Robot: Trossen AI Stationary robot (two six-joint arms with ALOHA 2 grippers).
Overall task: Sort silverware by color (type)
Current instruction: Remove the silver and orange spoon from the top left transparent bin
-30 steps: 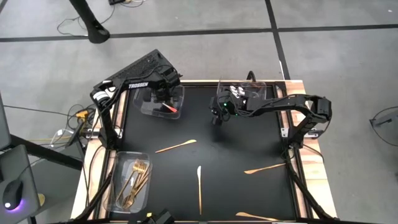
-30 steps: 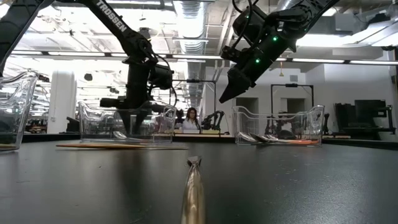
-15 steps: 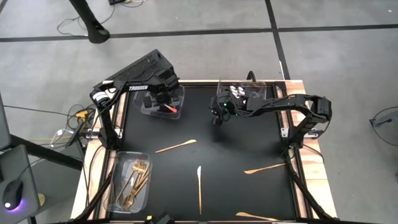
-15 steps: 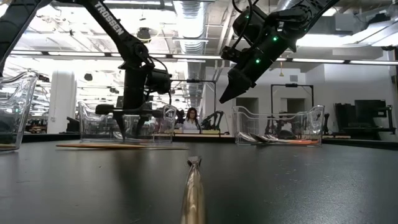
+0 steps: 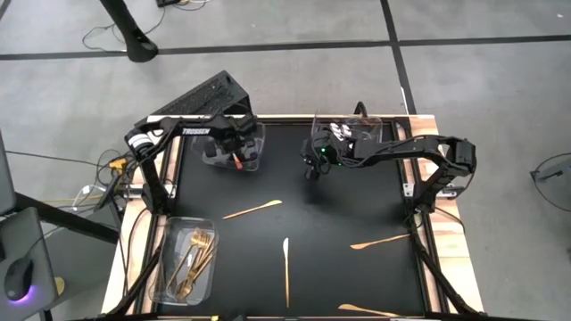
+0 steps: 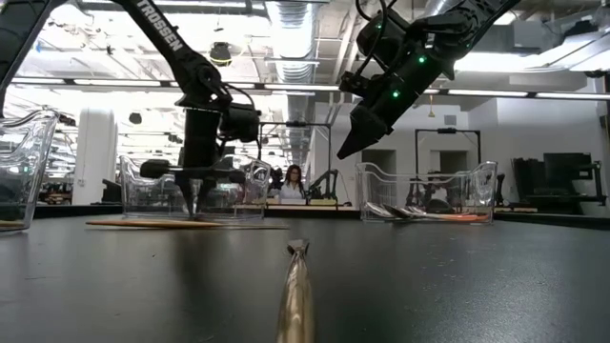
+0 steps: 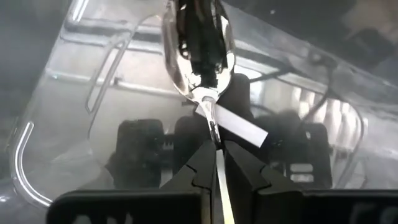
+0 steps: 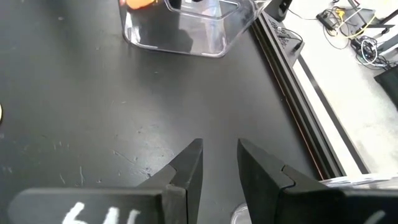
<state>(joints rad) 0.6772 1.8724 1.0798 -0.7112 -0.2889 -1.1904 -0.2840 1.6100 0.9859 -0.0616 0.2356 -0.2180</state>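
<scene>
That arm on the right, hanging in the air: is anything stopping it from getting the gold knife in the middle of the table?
Probably not. The knife lies alone on bare table, and the right tool hovers open and empty behind it.

A black table (image 5: 294, 205) sits on a grey floor (image 5: 294, 80). Three clear plastic trays rest on it: one at eleven o'clock (image 5: 254, 147), one at one o'clock (image 5: 379, 125), one at seven o'clock (image 5: 165, 263). Cables (image 5: 98, 178) trail at nine o'clock. A person (image 6: 293, 183) sits far behind.
</scene>
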